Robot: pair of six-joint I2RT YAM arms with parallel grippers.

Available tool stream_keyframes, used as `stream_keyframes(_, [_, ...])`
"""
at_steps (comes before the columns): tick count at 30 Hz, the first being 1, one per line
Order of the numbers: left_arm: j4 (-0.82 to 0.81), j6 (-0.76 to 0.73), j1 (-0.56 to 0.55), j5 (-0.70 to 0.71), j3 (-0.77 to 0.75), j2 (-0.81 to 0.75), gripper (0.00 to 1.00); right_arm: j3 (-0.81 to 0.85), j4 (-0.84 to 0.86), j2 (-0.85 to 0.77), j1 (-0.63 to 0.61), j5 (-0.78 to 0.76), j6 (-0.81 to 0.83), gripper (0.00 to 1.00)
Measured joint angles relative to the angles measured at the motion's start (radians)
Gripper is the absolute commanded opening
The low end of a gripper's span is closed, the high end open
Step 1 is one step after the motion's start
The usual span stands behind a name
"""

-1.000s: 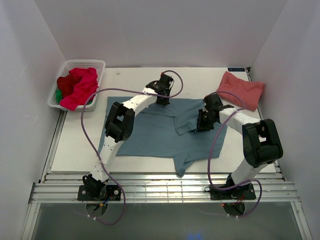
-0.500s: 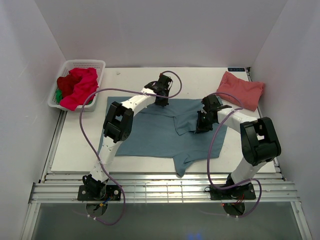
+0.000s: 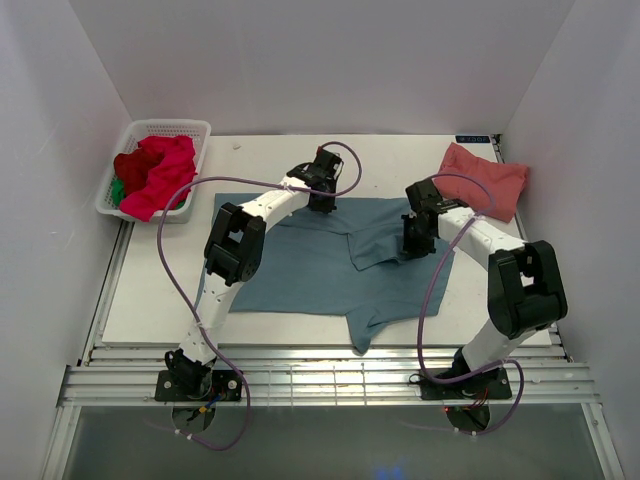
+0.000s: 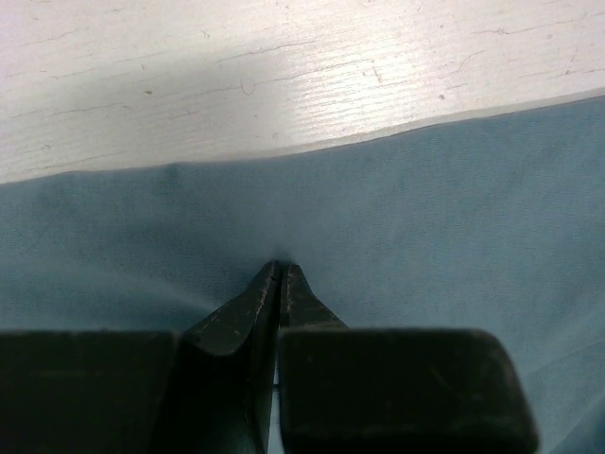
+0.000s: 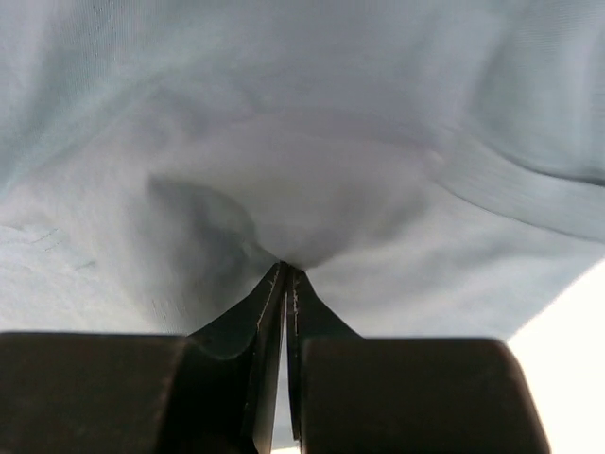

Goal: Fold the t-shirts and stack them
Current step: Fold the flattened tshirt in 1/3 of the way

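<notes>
1 teal t-shirt (image 3: 300,265), 1 pink t-shirt (image 3: 485,180), 1 basket (image 3: 170,126), 2 arms (image 3: 265,205) (image 3: 478,232).

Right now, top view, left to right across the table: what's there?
basket → teal shirt → pink shirt. Both grippers sit over the teal shirt, so they are left out.

My overhead view is evenly bright and sharp, shadows soft; on the left wrist glare whitens the table (image 4: 312,66), and the fingers (image 4: 236,326) are sharp.
</notes>
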State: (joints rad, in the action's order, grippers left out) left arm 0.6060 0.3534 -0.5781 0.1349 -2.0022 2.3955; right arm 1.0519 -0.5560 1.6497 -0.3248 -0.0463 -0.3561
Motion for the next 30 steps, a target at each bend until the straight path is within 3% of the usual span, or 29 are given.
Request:
stream_keyframes(6, [0.0, 0.003, 0.0, -0.011, 0.0, 0.0, 0.15, 0.09, -0.131, -0.05, 0.0, -0.124, 0.0, 0.08])
stream_keyframes(16, [0.0, 0.003, 0.002, -0.023, 0.0, 0.0, 0.15, 0.096, -0.309, -0.059, -0.001, -0.214, -0.016, 0.08])
stream_keyframes(18, [0.0, 0.003, 0.003, -0.026, -0.001, 0.0, 0.15, 0.086, -0.327, -0.074, -0.001, -0.218, -0.024, 0.15])
stream_keyframes(19, [0.0, 0.003, 0.003, -0.028, -0.001, 0.0, 0.15, 0.078, -0.335, -0.084, -0.001, -0.219, -0.03, 0.31])
stream_keyframes(22, [-0.001, 0.003, 0.005, -0.032, -0.002, 0.0, 0.15, 0.056, -0.354, -0.104, -0.001, -0.227, -0.037, 0.51])
stream_keyframes(25, [-0.005, -0.002, 0.006, -0.028, -0.002, 0.0, 0.17, 0.051, -0.349, -0.103, -0.001, -0.23, -0.026, 0.54])
stream_keyframes(30, [-0.011, -0.029, 0.014, 0.03, -0.022, -0.005, 0.36, 0.182, -0.32, -0.026, -0.001, -0.231, 0.01, 0.53])
